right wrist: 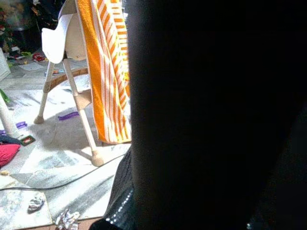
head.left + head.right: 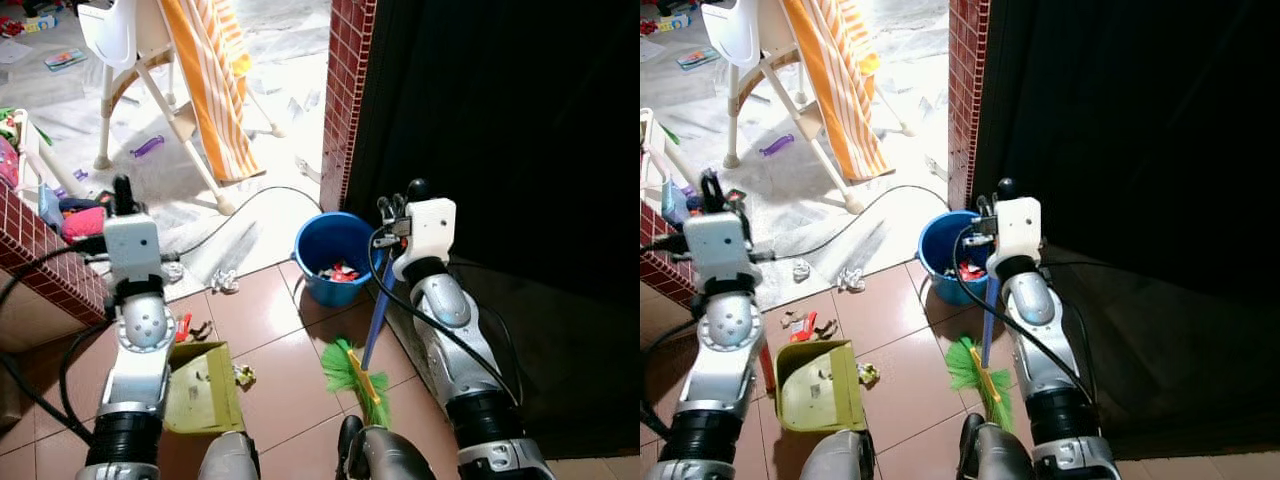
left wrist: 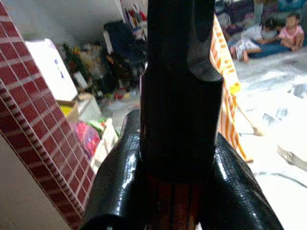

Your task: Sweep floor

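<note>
**Broom and dustpan held over brown tiles beside a blue bucket**

Right pincer [image 2: 398,207] raised at the edge of a red brick pillar [image 2: 344,90], closed on the blue handle of the broom [image 2: 370,340]; handle running down past the right forearm to green bristles [image 2: 340,370] resting on the brown tiled floor [image 2: 270,320]. In the right wrist view, dark handle pressed between glossy black fingers [image 1: 120,201].

Left pincer [image 2: 122,192] lifted above a low brick wall [image 2: 45,260], fingers clamped on a dark upright handle, seen close in the left wrist view between two shiny black fingers [image 3: 115,182]. Red lower shaft leading down to the yellow-green dustpan [image 2: 818,385], flat on the tiles, scraps inside it.

Blue bucket [image 2: 335,255] standing just past the bristles, against the pillar's foot, with red and white litter inside. Crumpled wrappers [image 2: 223,281] at the tile edge, small red and brown scraps [image 2: 800,323] near the dustpan's far rim, one more crumpled scrap [image 2: 243,375] beside its right edge.

Farther off: white high chair [image 2: 125,50], orange striped cloth [image 2: 205,70] draped over it, black cable [image 2: 240,205] trailing across grey marble floor, purple item [image 2: 147,146].
</note>
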Robot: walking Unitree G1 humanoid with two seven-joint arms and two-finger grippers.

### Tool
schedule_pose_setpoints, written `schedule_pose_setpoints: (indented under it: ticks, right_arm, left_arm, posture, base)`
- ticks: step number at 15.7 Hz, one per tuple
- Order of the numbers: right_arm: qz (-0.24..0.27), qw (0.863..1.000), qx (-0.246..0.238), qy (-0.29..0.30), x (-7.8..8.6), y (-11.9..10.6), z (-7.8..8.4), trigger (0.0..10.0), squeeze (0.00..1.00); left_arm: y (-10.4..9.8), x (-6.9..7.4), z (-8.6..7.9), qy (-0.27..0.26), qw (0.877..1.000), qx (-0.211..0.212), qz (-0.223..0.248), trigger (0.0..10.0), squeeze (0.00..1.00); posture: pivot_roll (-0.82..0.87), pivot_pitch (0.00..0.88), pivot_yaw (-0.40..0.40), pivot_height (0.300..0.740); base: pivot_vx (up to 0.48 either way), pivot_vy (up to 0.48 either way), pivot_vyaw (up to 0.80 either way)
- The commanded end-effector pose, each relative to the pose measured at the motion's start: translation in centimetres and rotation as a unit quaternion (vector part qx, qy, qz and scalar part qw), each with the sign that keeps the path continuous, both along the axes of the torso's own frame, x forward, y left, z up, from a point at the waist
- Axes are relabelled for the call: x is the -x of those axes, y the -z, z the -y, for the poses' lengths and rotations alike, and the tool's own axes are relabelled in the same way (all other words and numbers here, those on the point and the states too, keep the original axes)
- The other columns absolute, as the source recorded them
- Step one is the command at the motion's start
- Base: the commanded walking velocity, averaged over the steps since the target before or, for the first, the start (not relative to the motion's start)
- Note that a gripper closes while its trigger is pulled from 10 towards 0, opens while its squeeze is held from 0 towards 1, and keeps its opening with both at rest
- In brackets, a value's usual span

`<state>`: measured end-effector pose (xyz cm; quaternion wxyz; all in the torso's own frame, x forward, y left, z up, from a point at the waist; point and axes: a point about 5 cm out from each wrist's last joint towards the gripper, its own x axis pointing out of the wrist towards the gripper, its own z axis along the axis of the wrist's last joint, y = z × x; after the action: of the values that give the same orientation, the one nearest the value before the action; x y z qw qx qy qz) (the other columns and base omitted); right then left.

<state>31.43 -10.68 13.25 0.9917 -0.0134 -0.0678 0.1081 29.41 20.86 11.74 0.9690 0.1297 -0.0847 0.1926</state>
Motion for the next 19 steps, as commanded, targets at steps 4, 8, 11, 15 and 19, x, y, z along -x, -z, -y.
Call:
schedule_pose_setpoints:
  ticks: [4, 8, 11, 15, 19]
  right_arm:
    - [0.005, 1.0, -0.025, -0.005, -0.6, -0.6, -0.7, 10.0, 0.0]
    - [0.014, 1.0, -0.022, 0.006, -0.8, -1.1, -0.3, 10.0, 0.0]
    - [0.014, 1.0, -0.014, 0.017, -0.8, -0.9, 0.3, 10.0, 0.0]
    - [0.014, 1.0, -0.013, 0.017, -0.8, -0.9, 0.0, 10.0, 0.0]
    - [0.014, 1.0, -0.011, 0.017, -1.0, -0.8, 0.0, 10.0, 0.0]
  left_arm:
    - [1.5, -2.4, 4.7, 0.073, 0.99, 0.109, -0.048, 10.0, 0.0]
    - [0.5, -3.5, 7.9, 0.118, 0.983, 0.139, -0.036, 10.0, 0.0]
    - [-2.3, -3.9, 6.8, 0.112, 0.989, 0.091, 0.023, 10.0, 0.0]
    - [-5.8, -3.9, 5.0, 0.094, 0.99, 0.064, 0.081, 10.0, 0.0]
    - [-6.1, -3.3, 3.1, 0.071, 0.993, 0.05, 0.082, 10.0, 0.0]
  posture:
    - [-0.02, 0.157, -0.001, 0.74]
    - [-0.04, 0.157, 0.004, 0.74]
    - [-0.03, 0.159, 0.005, 0.74]
    - [-0.03, 0.158, 0.003, 0.74]
    - [-0.02, 0.152, -0.001, 0.74]
  base:
    - [0.0, 0.0, 0.0]
    - [0.0, 0.0, 0.0]
    - [0.0, 0.0, 0.0]
    - [0.0, 0.0, 0.0]
    - [0.0, 0.0, 0.0]
